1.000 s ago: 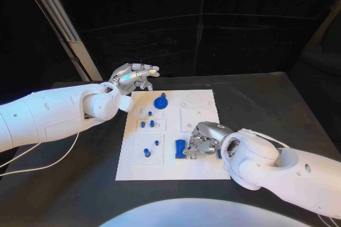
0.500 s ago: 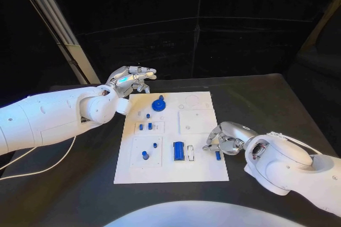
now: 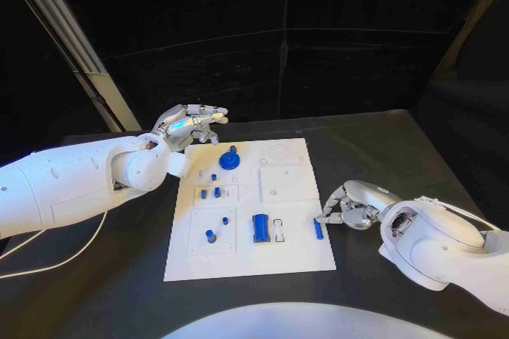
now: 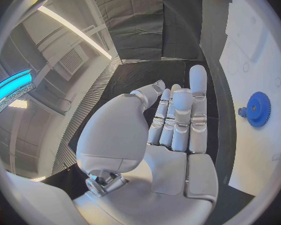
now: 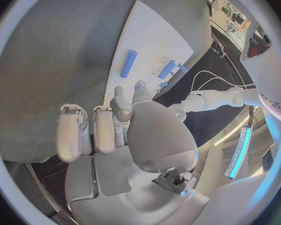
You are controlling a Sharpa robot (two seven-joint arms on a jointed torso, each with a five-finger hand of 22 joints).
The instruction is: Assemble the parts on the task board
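Note:
The white task board (image 3: 292,247) lies in the middle of the black table. On it sit a blue gear (image 3: 229,160), small blue pegs (image 3: 208,193), a blue block (image 3: 260,227) and a blue bar (image 3: 318,229) near its right edge. My right hand (image 3: 350,207) hovers just off that edge beside the bar, fingers curled in, holding nothing. In the right wrist view the bar (image 5: 128,63) lies apart from the fingertips (image 5: 118,94). My left hand (image 3: 191,126) is raised beyond the board's far left corner, fingers stretched out and holding nothing; the gear (image 4: 258,109) shows beside it.
Two more blue pegs (image 3: 216,230) stand in the near-left plate of the board. A slanted metal post (image 3: 79,59) rises behind the left arm. Bare black table (image 3: 403,148) stretches to the right of the board.
My right hand has drawn back from over the blue block to the board's right edge. The camera has shifted. The left hand stays raised in much the same place.

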